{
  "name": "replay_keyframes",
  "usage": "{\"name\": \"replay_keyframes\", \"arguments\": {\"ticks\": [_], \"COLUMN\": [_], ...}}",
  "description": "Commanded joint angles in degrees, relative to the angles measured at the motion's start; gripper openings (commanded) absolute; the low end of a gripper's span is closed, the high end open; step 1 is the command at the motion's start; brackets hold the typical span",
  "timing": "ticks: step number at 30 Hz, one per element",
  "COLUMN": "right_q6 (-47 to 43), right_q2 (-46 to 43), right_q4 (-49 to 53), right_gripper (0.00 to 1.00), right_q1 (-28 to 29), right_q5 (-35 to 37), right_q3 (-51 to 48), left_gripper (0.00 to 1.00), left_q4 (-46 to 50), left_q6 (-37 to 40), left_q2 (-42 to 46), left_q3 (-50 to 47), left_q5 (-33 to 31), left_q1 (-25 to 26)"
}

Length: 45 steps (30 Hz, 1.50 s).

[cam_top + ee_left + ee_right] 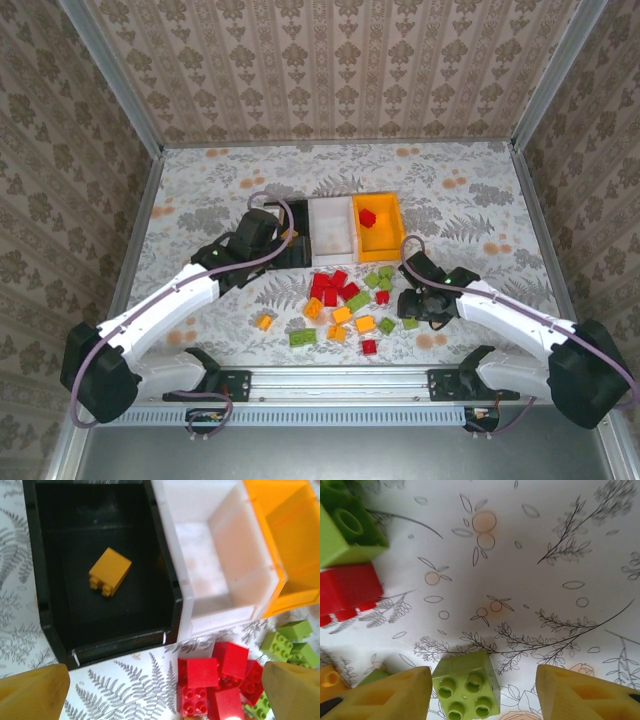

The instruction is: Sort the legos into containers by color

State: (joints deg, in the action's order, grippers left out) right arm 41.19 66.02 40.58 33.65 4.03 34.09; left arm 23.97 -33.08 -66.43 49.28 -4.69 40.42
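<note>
Top external: I see three bins in row mid-desk (200, 190): black bin (300, 255), white bin (330, 226), orange bin (393, 238) holding red brick (367, 217). Loose legos (345, 298) scattered just in front of bins. Left hand (283, 240) over black bin; right hand (410, 303) low at right edge of scatter.

Left wrist: I read hand as released, fingers spread wide. Orange-yellow brick (110, 571) lies inside black bin. Red bricks (220, 672) on desk near white bin's front.

Right wrist: hand released, fingers apart. Light green brick (465, 685) on desk between them, just beside one finger.
</note>
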Motion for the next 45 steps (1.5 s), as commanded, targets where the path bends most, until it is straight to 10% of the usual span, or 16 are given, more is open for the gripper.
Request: {"name": "replay_keyframes", "arguments": {"ticks": [1, 15, 31, 45], "right_q6": [1.3, 0.4, -5.1, -9.8], "right_q2": [1.0, 5.9, 2.7, 34.2], "right_q4": [0.2, 0.1, -0.7, -9.6], "right_gripper": [0.57, 0.58, 0.28, 0.3], "right_q1": [0.4, 1.9, 2.4, 4.3], "right_q5": [-2.1, -3.7, -5.5, 2.2], "right_q3": [-0.9, 0.4, 12.8, 46.4], "left_gripper": [1.0, 1.0, 1.0, 1.0], "left_q4": [-0.7, -1.6, -0.7, 4.9], "left_q6": [-2.6, -3.4, -4.0, -7.4], "left_q2": [2.6, 3.4, 6.4, 15.5], "left_q3": [-2.2, -5.1, -8.2, -13.3], "left_q5": [-0.4, -0.1, -0.3, -1.0], "left_q1": [0.1, -0.7, -1.7, -1.8]}}
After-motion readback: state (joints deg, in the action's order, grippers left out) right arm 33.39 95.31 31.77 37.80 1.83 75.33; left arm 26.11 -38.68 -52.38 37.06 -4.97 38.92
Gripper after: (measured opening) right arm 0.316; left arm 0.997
